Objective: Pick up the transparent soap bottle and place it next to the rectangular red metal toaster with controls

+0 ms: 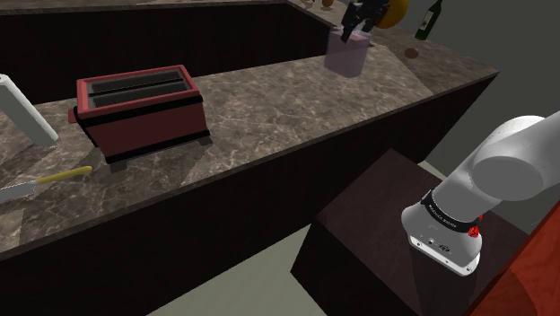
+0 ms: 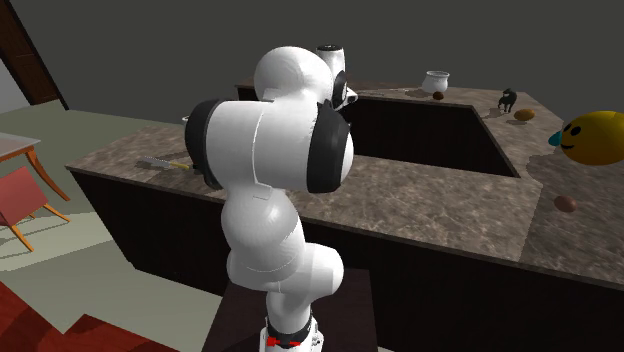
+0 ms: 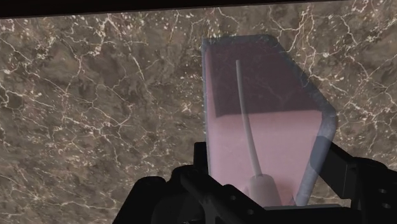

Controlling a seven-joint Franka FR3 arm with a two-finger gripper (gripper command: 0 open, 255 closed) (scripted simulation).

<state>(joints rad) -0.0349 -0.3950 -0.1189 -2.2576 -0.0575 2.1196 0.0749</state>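
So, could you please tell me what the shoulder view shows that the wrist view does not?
The shoulder view adds the red toaster, a yellow-handled knife near it, and the robot's stand. The wrist view adds the thin tube inside the soap bottle and its pink liquid. Both share the soap bottle, the gripper clasping it, and the marble counter.

Setting: a domestic kitchen. Indicators: a long marble-patterned bench carrying a red two-slot toaster, a yellow-handled knife and a dark bottle. A red chair stands on the floor beyond the bench.
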